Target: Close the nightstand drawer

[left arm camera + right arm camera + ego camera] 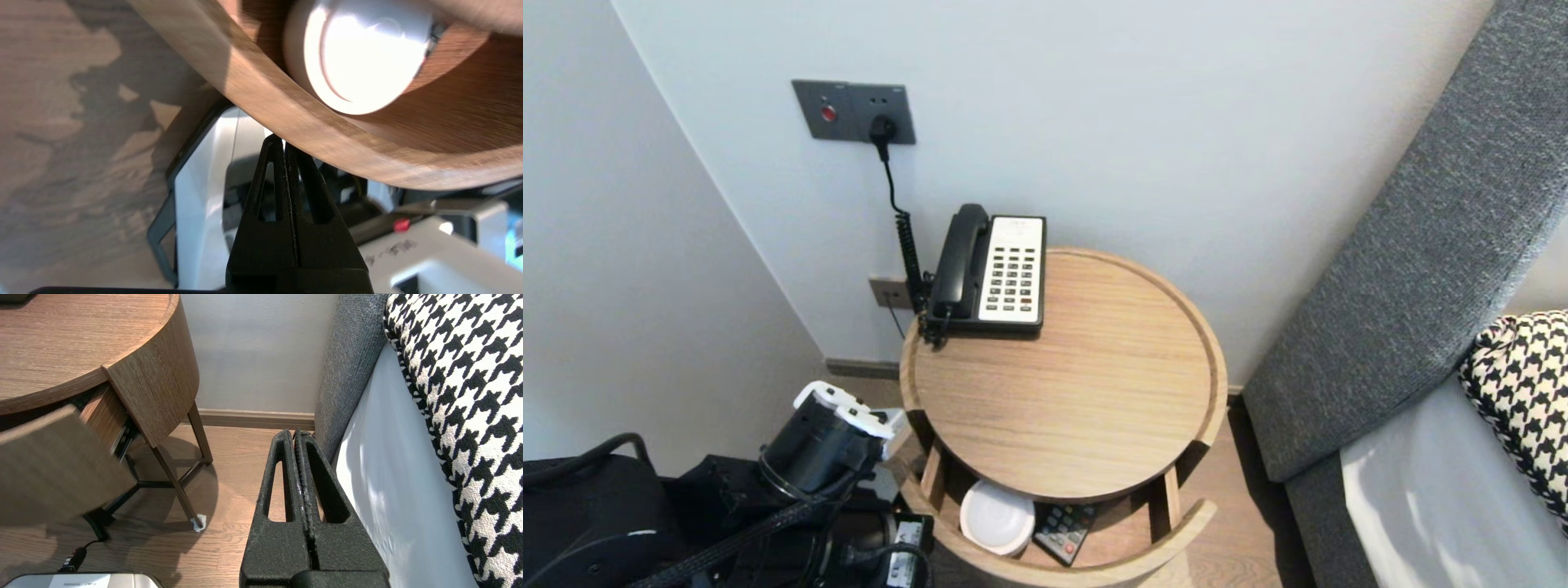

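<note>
My left gripper (281, 141) is shut, with nothing between its black fingers. Its tips sit close under the curved wooden front of the open drawer (286, 110), apart from it or just touching; I cannot tell which. A white round dish (359, 53) lies inside the drawer just past that rim. In the head view the left arm's wrist (821, 445) hangs low, left of the round wooden side table (1062, 384). The dish (996, 516) and a dark remote control (1063, 531) lie in the drawer (1094, 563). My right gripper (294, 435) is parked shut and empty above the floor, beside the bed.
A black and white telephone (992, 269) stands at the table's back edge, its coiled cord running to a wall socket (882, 126). A grey upholstered headboard (1405, 269) and a houndstooth pillow (1523, 392) fill the right. My own base (200, 204) lies below the left gripper.
</note>
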